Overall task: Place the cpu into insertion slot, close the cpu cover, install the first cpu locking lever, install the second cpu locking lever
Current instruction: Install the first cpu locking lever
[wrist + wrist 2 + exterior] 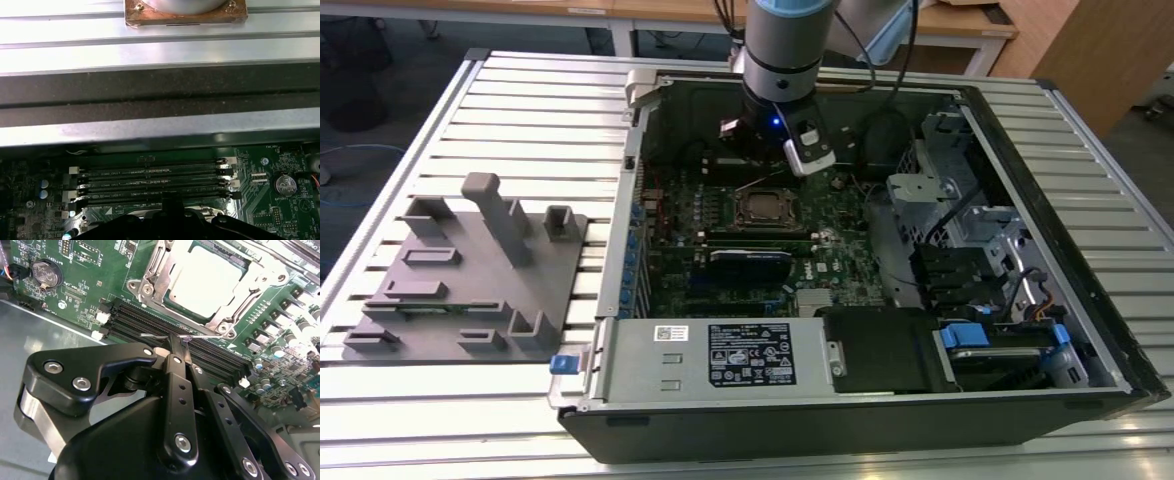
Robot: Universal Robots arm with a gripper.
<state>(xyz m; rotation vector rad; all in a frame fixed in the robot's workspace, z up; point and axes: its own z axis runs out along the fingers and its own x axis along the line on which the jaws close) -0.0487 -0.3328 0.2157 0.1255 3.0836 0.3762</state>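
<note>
Well, the gripper [175, 344], fingers [175, 385] pressed together, hangs over the memory slots [145, 322]. The cpu [202, 282] sits in the insertion slot [738, 208] under the seemingly closed cpu cover [160, 270], about 7 o'clock from it in the exterior view.

Free room above insertion slot [762, 208], metal drive cage [917, 188] nearby
</note>
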